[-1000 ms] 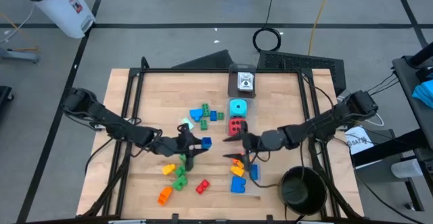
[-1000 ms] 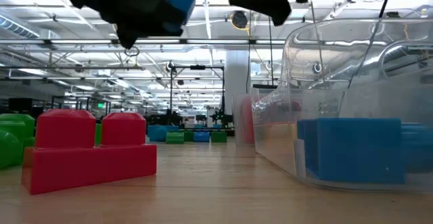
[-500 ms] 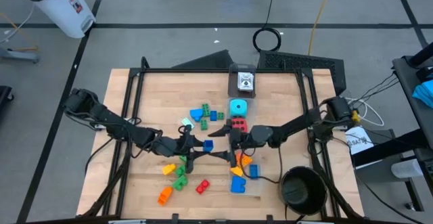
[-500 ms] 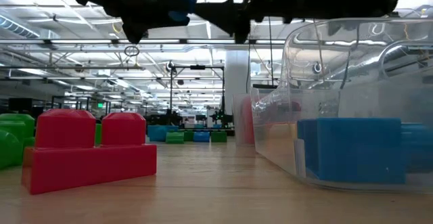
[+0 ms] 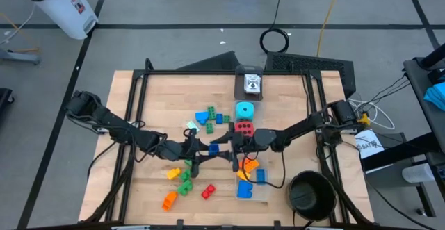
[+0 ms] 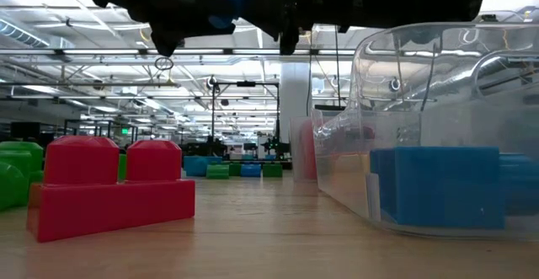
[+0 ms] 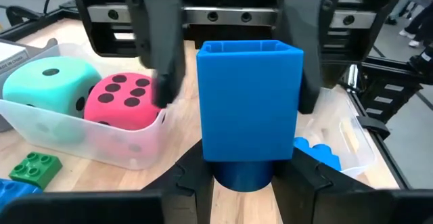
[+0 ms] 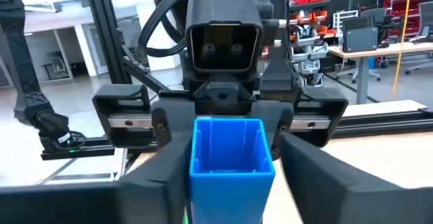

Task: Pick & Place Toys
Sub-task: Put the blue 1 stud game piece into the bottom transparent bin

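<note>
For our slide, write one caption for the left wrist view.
Left hand holds a blue brick up to the right hand, beside two dice.

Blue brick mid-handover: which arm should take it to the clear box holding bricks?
Right. The right gripper is open, its fingers flanking the blue brick that the left gripper holds, and the clear box lies just under the right arm's side.

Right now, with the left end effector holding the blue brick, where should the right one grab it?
Probably the blue brick's two flat side walls at its free, hollow end, coming head-on from opposite the left end effector, which clamps the stud end. The open right end effector straddles it that way.
</note>
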`<state>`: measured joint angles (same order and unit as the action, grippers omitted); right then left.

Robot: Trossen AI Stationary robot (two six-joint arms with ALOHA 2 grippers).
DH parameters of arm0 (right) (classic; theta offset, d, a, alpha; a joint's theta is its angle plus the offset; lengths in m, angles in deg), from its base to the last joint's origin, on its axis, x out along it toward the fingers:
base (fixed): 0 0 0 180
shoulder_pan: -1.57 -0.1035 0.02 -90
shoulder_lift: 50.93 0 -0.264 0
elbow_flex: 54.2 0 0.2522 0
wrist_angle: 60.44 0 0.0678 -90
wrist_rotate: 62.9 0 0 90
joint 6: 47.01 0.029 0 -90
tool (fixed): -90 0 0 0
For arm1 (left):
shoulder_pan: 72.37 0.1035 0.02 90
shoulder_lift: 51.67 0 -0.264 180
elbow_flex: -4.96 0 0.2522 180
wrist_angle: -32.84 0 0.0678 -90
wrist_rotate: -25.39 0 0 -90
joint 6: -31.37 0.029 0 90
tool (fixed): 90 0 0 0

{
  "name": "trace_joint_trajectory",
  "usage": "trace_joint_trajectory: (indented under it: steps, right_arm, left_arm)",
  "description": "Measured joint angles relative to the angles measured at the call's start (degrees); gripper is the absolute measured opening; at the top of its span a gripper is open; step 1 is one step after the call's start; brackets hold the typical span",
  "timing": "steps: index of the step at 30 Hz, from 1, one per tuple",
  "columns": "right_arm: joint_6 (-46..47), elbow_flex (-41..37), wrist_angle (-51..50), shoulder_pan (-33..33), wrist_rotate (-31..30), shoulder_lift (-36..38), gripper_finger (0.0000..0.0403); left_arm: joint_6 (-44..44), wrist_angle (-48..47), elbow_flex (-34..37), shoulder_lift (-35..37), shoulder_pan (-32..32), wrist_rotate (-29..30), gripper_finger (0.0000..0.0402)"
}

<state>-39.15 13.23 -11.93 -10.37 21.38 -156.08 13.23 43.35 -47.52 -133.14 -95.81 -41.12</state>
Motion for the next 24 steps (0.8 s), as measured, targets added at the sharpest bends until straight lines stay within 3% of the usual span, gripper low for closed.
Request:
trace_joint_trajectory:
  steps: [4,10,19,24]
  right_arm:
    - [0.3,0.0,-1.5,0.3,0.4,0.0,0.0102]
    - [-0.8,0.0,-8.8,0.5,7.2,3.8,0.0103]
    - [0.3,0.0,-47.0,-4.8,9.0,20.3,0.0103]
    - [3.4,-0.7,-58.6,-9.9,8.9,23.1,0.0103]
  left_arm:
    - [-1.1,-0.4,0.0,0.0,0.0,0.2,0.0131]
    - [-3.4,0.1,-0.1,0.0,-0.1,-0.7,0.0175]
    - [-3.3,-0.9,-0.1,0.0,0.0,-1.4,0.0207]
    - [-3.4,-0.9,-0.1,0.0,0.2,-1.0,0.0200]
